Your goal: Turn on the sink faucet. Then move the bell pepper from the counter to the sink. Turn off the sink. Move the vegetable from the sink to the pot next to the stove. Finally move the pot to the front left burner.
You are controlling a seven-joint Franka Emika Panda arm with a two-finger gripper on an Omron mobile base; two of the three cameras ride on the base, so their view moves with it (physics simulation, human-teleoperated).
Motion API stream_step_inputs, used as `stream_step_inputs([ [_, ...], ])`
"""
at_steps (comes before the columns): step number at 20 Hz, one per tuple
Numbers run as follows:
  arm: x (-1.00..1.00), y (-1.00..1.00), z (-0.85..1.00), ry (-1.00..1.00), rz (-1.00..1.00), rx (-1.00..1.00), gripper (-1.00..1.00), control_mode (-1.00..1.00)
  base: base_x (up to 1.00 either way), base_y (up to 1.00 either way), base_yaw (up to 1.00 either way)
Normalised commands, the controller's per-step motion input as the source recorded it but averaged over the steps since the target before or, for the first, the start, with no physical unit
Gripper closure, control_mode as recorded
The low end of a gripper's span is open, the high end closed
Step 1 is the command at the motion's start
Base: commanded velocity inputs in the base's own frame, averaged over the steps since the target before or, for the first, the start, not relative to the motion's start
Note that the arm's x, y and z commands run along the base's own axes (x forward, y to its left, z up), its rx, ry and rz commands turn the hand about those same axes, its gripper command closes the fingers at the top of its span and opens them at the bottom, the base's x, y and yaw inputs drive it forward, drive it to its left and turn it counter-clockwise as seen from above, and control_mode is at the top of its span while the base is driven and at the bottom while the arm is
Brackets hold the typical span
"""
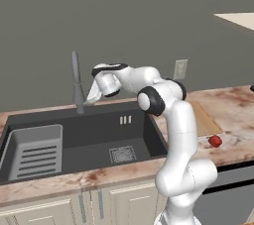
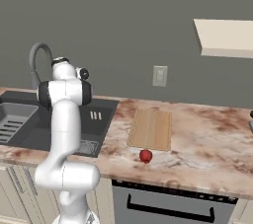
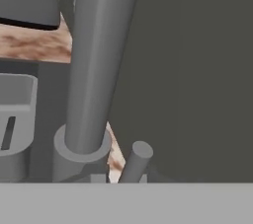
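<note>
Reaching for thin grey side lever (image 3: 134, 163) beside tall grey metal faucet spout (image 1: 76, 81): open two-finger gripper (image 1: 91, 99); dark grey sink basin (image 1: 89, 137) open below.

One faucet (image 1: 76, 83), one sink (image 1: 89, 137), one bell pepper (image 1: 215, 141), one cutting board (image 2: 150, 129).

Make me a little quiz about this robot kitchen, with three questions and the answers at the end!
1. True or false: the bell pepper is lying in the sink.
2. What is the gripper reaching for? A) the wooden board B) the lever at the base of the sink faucet C) the slotted tray
3. Fill in: the wall socket is on the wall behind the ____.

Key
1. False: it sits on the counter, near the front edge.
2. B: the hand view shows the lever right at the open gripper.
3. counter.
</note>
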Motion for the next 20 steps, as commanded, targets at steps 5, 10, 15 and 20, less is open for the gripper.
stream_step_inputs([
  [5,0.0,0.01,0.0,0.0,-0.06,0.0,1.0,-1.0,0.0,0.0,0.0],
  [10,0.0,0.0,0.0,0.0,-0.21,0.0,1.0,-1.0,0.0,0.0,0.0],
  [15,0.0,-0.09,-0.03,0.0,-0.25,0.01,1.0,-1.0,0.0,0.0,0.0],
  [20,0.0,-0.31,-0.07,0.0,-0.21,0.03,1.0,-1.0,0.0,0.0,0.0],
])
